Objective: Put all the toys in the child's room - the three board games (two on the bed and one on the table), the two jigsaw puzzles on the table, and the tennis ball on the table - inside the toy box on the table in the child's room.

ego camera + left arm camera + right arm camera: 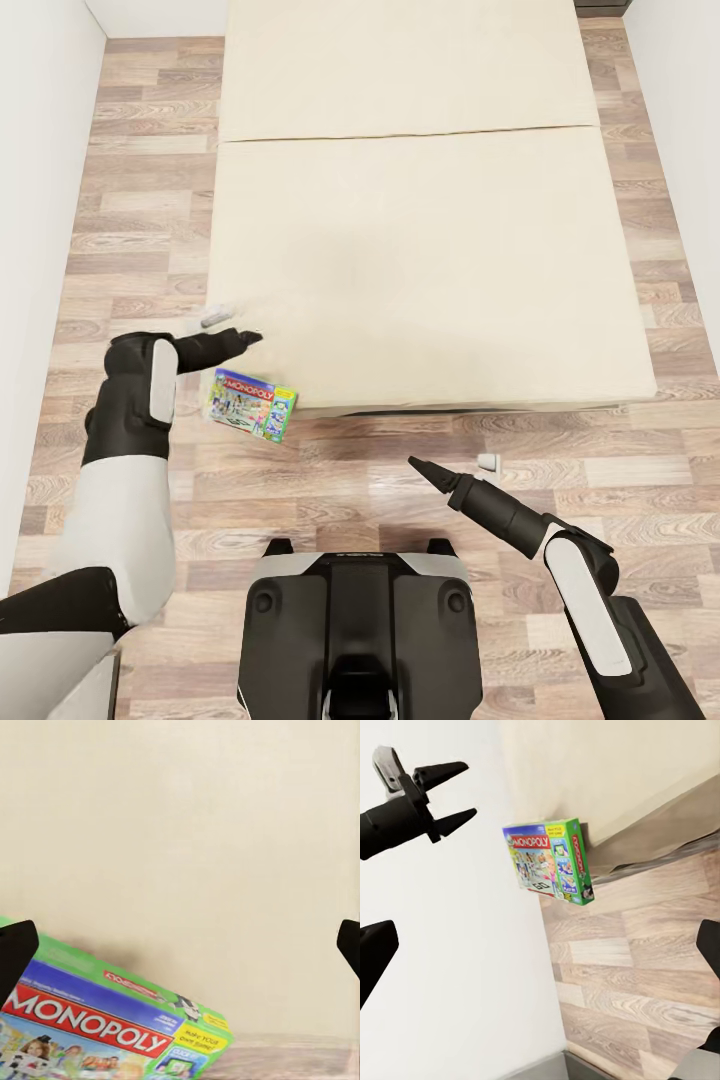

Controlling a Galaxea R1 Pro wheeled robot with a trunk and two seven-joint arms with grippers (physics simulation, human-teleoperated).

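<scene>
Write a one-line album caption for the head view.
Monopoly box at the bed's corner, left gripper just above it.

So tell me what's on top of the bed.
The bed shows bare beige mattress, with the Monopoly box overhanging its near corner under the open left gripper. Whether the box touches the floor is unclear.

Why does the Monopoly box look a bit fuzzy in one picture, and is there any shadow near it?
Left wrist view: the Monopoly box sits very close, so its print looks soft, with a faint shadow on the bed behind it. Right wrist view: it looks sharper, dark shade under the mattress edge. Head view: even light, no glare.
</scene>
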